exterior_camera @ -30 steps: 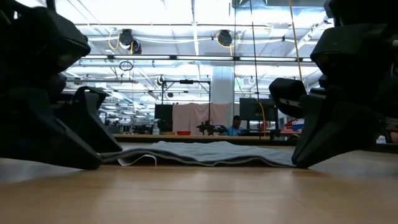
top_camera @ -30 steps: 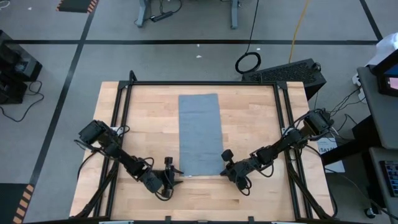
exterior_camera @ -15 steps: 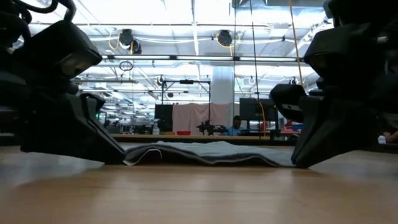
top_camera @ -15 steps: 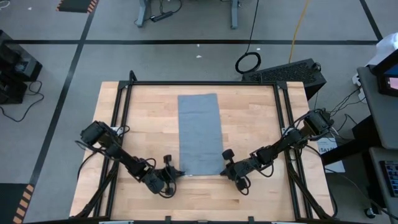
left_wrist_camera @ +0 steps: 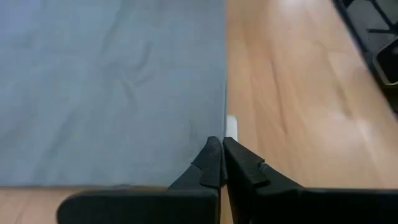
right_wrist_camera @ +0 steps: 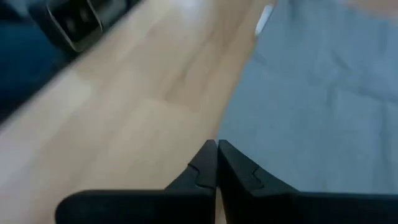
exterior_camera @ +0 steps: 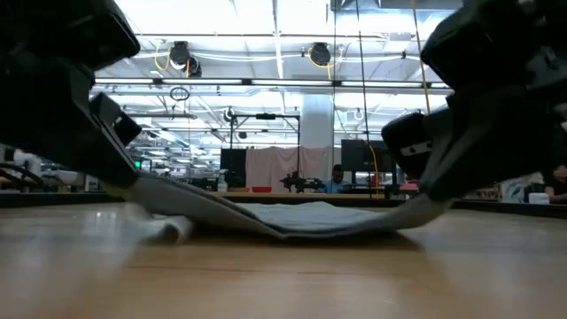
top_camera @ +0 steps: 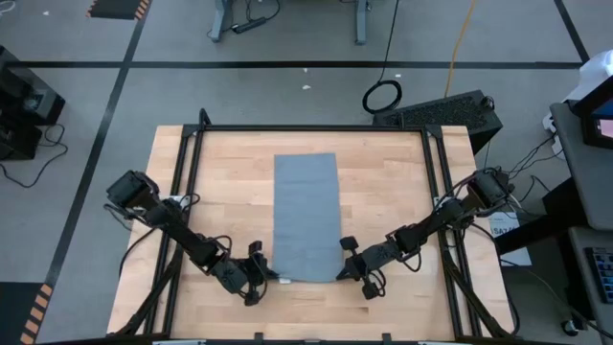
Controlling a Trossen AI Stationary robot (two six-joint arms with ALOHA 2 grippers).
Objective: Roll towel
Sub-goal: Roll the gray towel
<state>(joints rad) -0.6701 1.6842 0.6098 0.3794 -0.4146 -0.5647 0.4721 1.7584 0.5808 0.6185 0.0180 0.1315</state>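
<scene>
You see the left end effector [top_camera: 261,274] clenched on the near left corner of the towel [top_camera: 306,213], holding that corner off the tabletop [top_camera: 397,182]. The towel lies lengthwise along the middle of the tabletop, its far end flat and its near edge raised at both corners, sagging between them. You see the right end effector [top_camera: 347,272] clenched on the near right corner.

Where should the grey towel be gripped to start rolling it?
Grip the grey cloth towel at its two near corners, from each side: it lies flat and long, so that short edge rolls away. The left gripper and right gripper already pinch them, lifted.
</scene>
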